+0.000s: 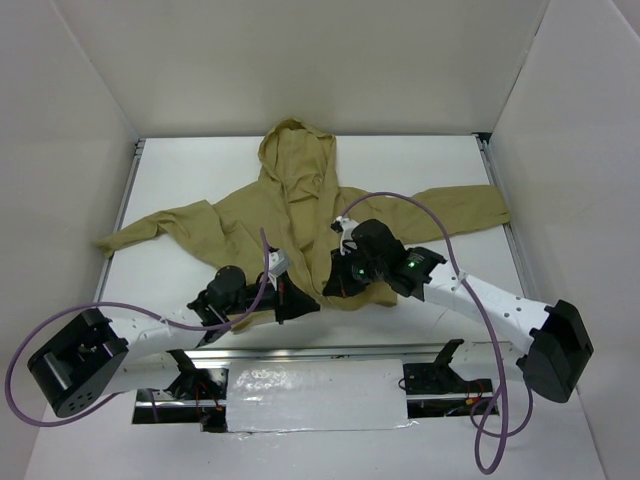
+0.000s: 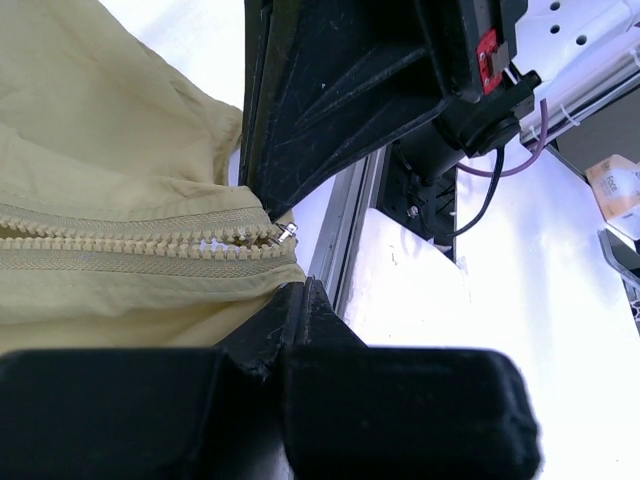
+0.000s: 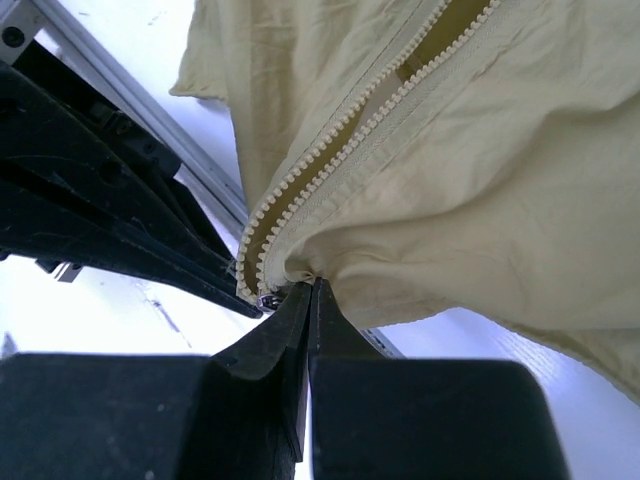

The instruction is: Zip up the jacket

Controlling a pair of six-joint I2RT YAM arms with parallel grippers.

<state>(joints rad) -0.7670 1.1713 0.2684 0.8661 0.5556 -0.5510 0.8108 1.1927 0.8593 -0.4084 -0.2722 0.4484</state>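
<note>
The khaki hooded jacket (image 1: 300, 215) lies flat on the white table (image 1: 180, 170), hood at the far side, sleeves spread left and right. Its zipper (image 3: 330, 150) is open, and the two tooth rows meet at the metal slider (image 2: 287, 232) at the bottom hem. My left gripper (image 1: 300, 302) is shut, its tips (image 2: 302, 290) pinching the hem just left of the slider. My right gripper (image 1: 336, 284) is shut on a puckered pinch of cloth (image 3: 316, 280) just right of the slider (image 3: 266, 299). The two grippers almost touch.
A metal rail (image 1: 330, 350) runs along the table's near edge under both grippers. A white padded block (image 1: 315, 395) sits below it between the arm bases. Purple cables (image 1: 450, 235) loop over the arms. White walls enclose the table on three sides.
</note>
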